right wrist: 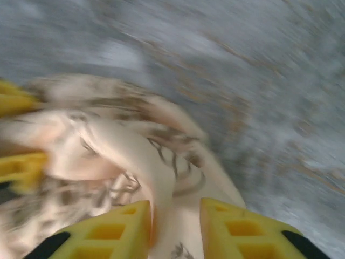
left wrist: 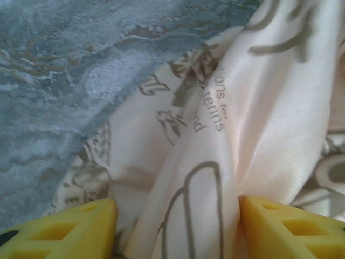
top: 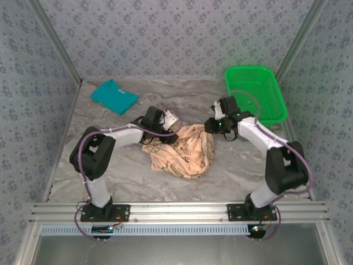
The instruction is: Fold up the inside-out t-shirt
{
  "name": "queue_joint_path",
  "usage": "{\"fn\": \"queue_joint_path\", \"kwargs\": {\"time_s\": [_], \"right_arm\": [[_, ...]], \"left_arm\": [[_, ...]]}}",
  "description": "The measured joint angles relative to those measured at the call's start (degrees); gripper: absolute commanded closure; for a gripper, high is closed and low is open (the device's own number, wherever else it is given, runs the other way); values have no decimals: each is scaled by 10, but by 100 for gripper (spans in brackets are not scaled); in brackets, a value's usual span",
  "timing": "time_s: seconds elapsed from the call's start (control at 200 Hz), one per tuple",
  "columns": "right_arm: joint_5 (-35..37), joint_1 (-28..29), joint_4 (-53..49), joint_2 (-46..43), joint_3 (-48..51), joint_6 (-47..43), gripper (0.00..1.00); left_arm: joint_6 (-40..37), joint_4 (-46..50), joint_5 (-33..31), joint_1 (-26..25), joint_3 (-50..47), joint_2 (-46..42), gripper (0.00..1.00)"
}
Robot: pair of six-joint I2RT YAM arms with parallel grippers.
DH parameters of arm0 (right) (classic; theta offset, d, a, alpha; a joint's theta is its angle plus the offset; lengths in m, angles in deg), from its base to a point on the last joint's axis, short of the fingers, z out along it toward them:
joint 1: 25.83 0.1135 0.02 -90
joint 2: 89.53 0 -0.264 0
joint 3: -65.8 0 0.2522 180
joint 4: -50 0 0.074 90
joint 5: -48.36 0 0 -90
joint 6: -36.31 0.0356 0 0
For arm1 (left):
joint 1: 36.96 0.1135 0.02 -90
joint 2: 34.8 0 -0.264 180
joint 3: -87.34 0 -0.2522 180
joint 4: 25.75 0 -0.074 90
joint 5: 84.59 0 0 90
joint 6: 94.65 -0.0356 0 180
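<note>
The inside-out t-shirt (top: pixel 185 154) lies crumpled in a heap in the middle of the table, peach-beige with dark brown prints. My left gripper (top: pixel 168 132) is at the heap's upper left edge. In its wrist view the gripper (left wrist: pixel 178 232) stands open, its jaws wide apart around a thick raised fold of the shirt (left wrist: pixel 259 108), with a small gap on the left side. My right gripper (top: pixel 211 126) is at the heap's upper right. Its jaws (right wrist: pixel 175 226) are parted with cloth (right wrist: pixel 135 151) lying between them; that view is blurred by motion.
A folded teal shirt (top: pixel 114 96) lies at the back left. A green basket (top: pixel 248 69) stands at the back right, close behind the right arm. Bare marbled table (top: pixel 237 165) surrounds the heap. The left gripper's yellow fingers (right wrist: pixel 21 168) show at the left edge of the right wrist view.
</note>
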Motion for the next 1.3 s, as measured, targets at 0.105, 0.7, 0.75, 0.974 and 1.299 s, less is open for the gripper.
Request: {"fn": "queue_joint_path", "kwargs": {"time_s": [0.105, 0.7, 0.75, 0.974, 1.299], "right_arm": [[83, 38, -33, 5, 8, 22, 58], [73, 239, 25, 18, 33, 95, 54], [69, 236, 35, 41, 33, 99, 60], [36, 226, 79, 46, 57, 81, 100], [-87, 136, 74, -165, 80, 12, 100]], "left_arm": [[17, -1, -18, 0, 6, -3, 37], [124, 84, 34, -10, -36, -173, 41], [132, 86, 38, -10, -41, -158, 41], [152, 103, 47, -11, -42, -63, 39], [234, 52, 55, 37, -44, -48, 100]]}}
